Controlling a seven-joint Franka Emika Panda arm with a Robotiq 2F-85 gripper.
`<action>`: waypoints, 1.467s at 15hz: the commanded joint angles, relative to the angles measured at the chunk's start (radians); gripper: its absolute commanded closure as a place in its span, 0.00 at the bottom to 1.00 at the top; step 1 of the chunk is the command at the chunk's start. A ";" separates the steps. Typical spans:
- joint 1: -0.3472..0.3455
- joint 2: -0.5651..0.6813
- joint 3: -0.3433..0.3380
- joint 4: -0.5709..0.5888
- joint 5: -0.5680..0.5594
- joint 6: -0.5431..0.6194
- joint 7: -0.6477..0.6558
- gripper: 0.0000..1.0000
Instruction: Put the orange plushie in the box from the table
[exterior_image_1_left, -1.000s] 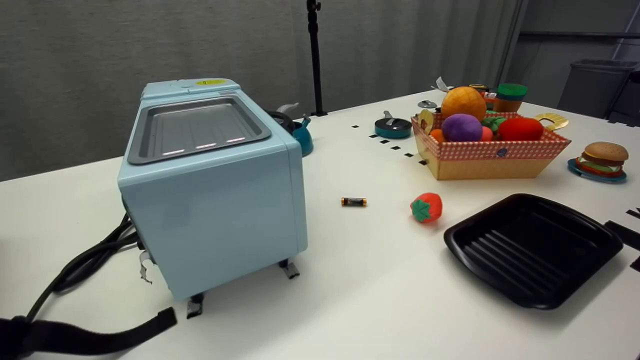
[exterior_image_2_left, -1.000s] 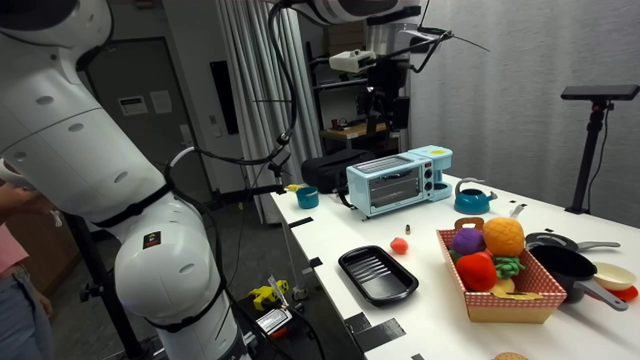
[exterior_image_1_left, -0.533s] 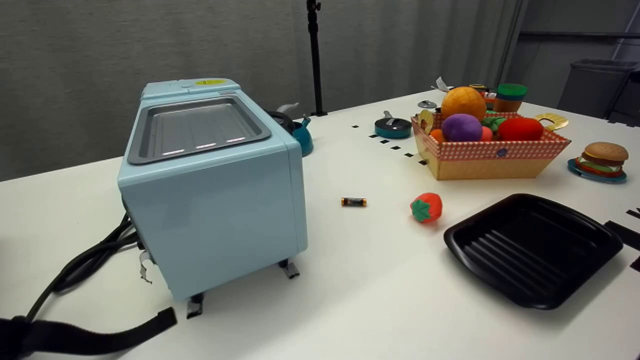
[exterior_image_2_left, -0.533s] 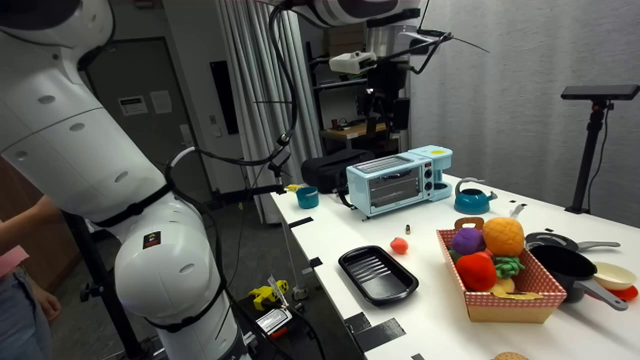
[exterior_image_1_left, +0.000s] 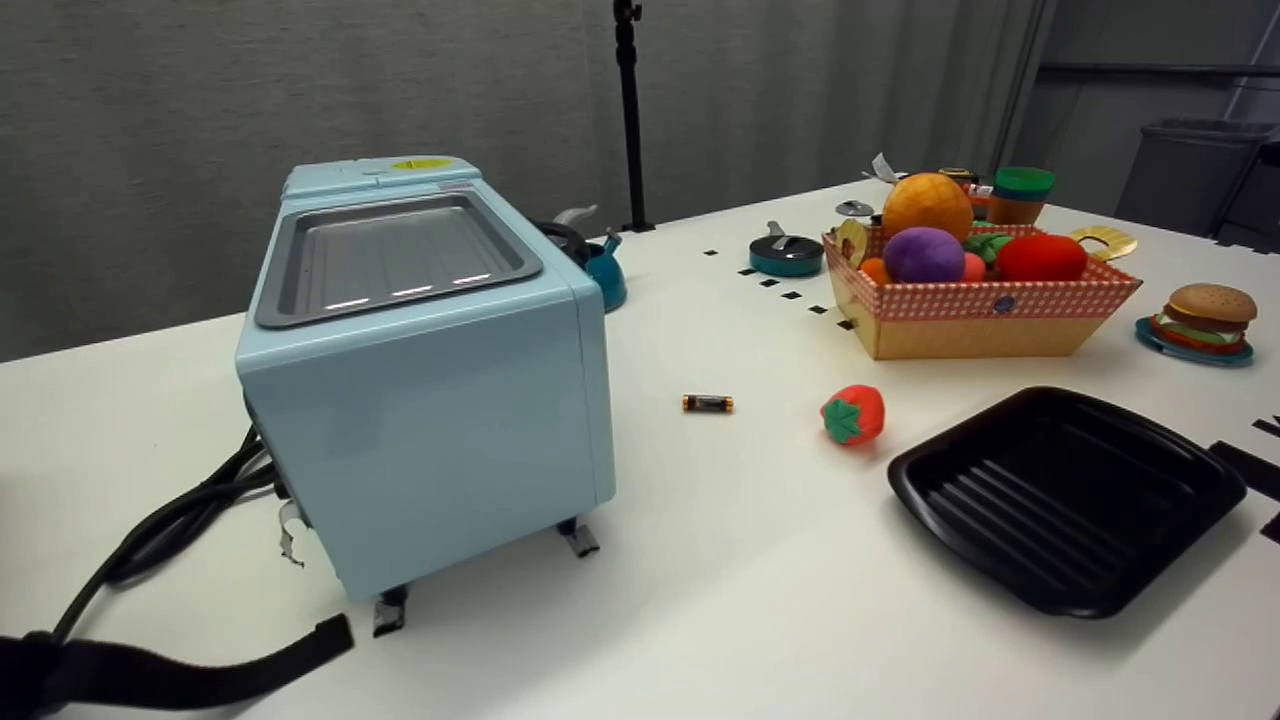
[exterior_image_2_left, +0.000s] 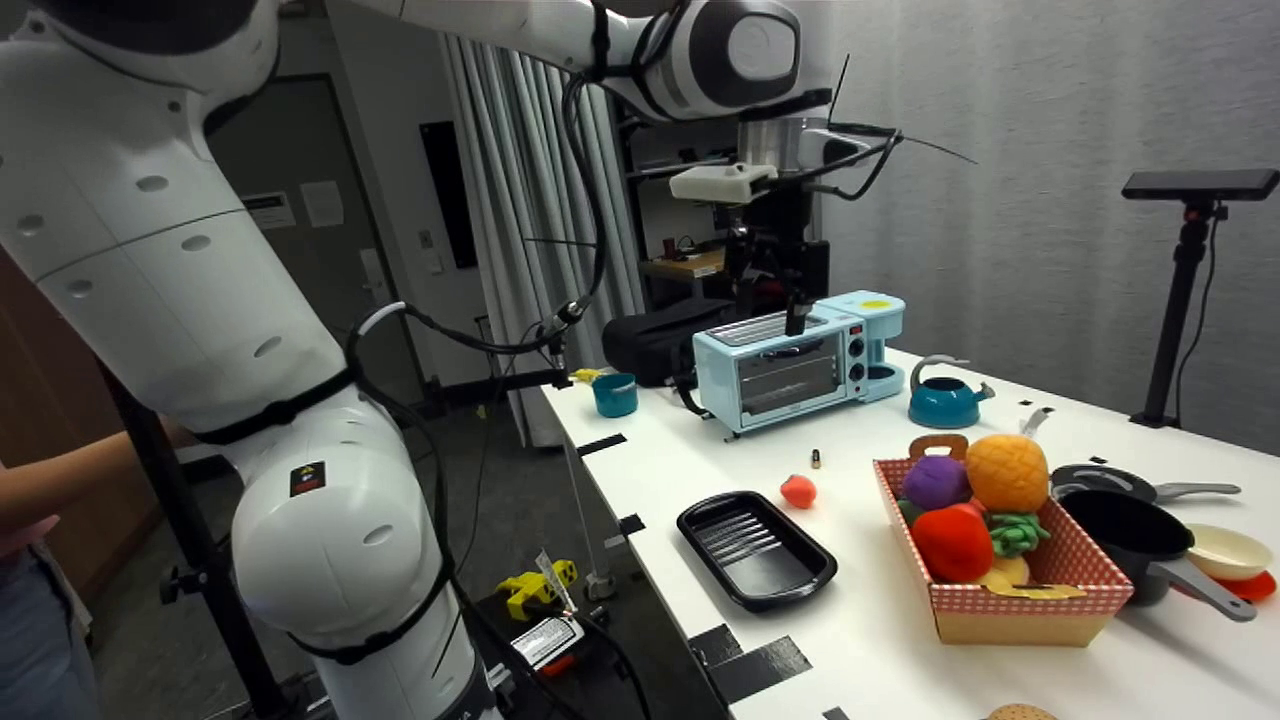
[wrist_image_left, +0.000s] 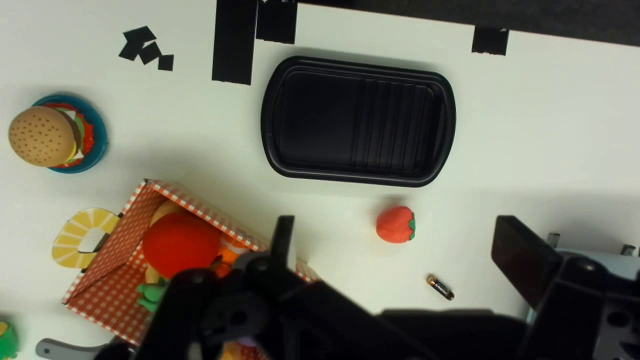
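Observation:
The orange plushie, a small orange-red ball with a green patch, lies on the white table (exterior_image_1_left: 720, 600). It shows in both exterior views (exterior_image_1_left: 853, 415) (exterior_image_2_left: 798, 491) and in the wrist view (wrist_image_left: 393, 226). The tan box with red checked rim (exterior_image_1_left: 970, 338) (exterior_image_2_left: 1015, 628) (wrist_image_left: 106, 296) stands on the table and holds several plush fruits. My gripper (exterior_image_2_left: 772, 305) hangs in the air above the table. In the wrist view its fingers (wrist_image_left: 395, 220) are wide open and empty. The plushie appears between them, well below. The left finger covers part of the box.
A black ridged tray (exterior_image_1_left: 1065, 500) (wrist_image_left: 320, 122) lies beside the plushie. A battery (exterior_image_1_left: 708, 404) (wrist_image_left: 440, 287) lies near it. The light-blue appliance (exterior_image_1_left: 430, 430) (exterior_image_2_left: 790, 365) stands on the table. A toy burger (wrist_image_left: 47, 135) and a black pot (exterior_image_2_left: 1120, 535) are near the box.
My arm and gripper have come down in an exterior view, from above the appliance to the height of its top. The plushie and box have not moved. A person's arm shifted at the left edge.

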 joint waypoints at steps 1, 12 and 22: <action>0.026 0.071 0.016 0.006 -0.020 0.029 -0.088 0.00; 0.056 0.147 0.053 0.004 -0.052 0.016 -0.128 0.00; 0.070 0.231 0.066 0.033 -0.025 0.126 -0.157 0.00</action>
